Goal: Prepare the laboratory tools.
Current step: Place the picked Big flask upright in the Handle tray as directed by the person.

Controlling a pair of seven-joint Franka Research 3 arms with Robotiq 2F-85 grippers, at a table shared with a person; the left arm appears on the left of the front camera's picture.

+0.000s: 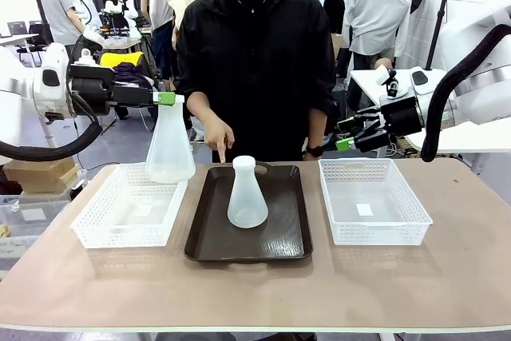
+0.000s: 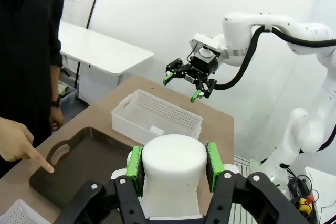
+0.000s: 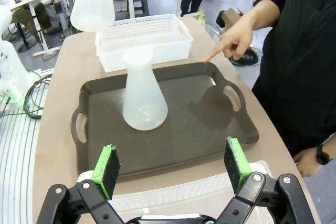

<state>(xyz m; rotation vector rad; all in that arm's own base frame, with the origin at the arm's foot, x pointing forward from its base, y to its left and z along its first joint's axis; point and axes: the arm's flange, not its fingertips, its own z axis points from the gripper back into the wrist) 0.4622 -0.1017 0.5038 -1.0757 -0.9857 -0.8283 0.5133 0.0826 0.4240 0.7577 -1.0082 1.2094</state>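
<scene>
My left gripper (image 1: 166, 99) is shut on the neck of one translucent whitish flask (image 1: 169, 152), which hangs upright above the far edge of the left white basket (image 1: 128, 217). In the left wrist view the flask's mouth (image 2: 173, 156) sits between the green pads (image 2: 135, 169). The second flask (image 1: 247, 194) (image 3: 143, 94) stands upright in the middle of the dark brown tray (image 1: 283, 241). My right gripper (image 1: 352, 135) (image 3: 170, 167) is open with nothing in it, above the far side of the right basket (image 1: 371, 229).
A person stands at the far side; one hand (image 1: 216, 135) (image 3: 232, 39) points a finger down at the tray's far edge. Bare table lies in front of the tray and baskets. The tray (image 3: 205, 124) has cut-out handles at both ends.
</scene>
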